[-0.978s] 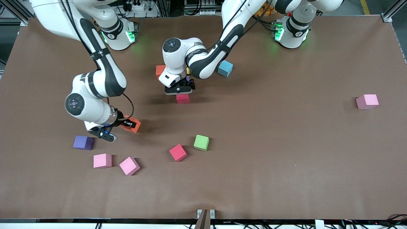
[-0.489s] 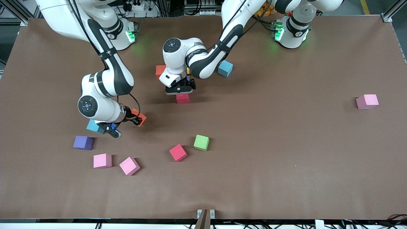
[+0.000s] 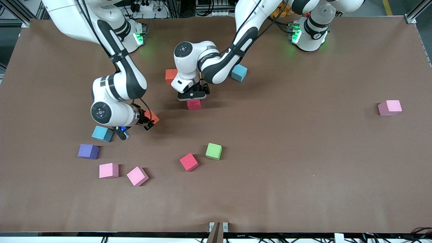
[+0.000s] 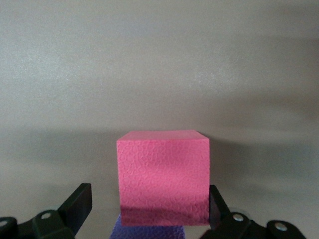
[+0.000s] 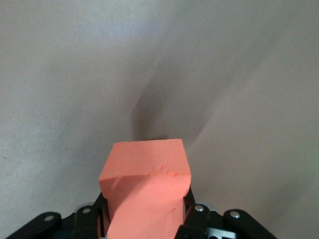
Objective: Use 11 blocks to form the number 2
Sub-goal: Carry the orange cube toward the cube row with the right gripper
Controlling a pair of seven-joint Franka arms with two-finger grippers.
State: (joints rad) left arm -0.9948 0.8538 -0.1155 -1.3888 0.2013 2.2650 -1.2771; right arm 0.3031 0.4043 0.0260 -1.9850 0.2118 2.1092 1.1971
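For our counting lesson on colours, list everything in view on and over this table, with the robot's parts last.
table: one, brown.
pink blocks: three; two together at the right arm's end, one alone at the left arm's end.
red blocks: two; one under the left gripper, one beside the green block.
green block: one; mid-table.
light blue blocks: two; one by the purple block, one beside the left arm.
purple blocks: two; one near the pink pair, one beside the straddled red block.
orange blocks: two; one on the table, one held.
left gripper: fingers open around a red block.
right gripper: shut on an orange block.
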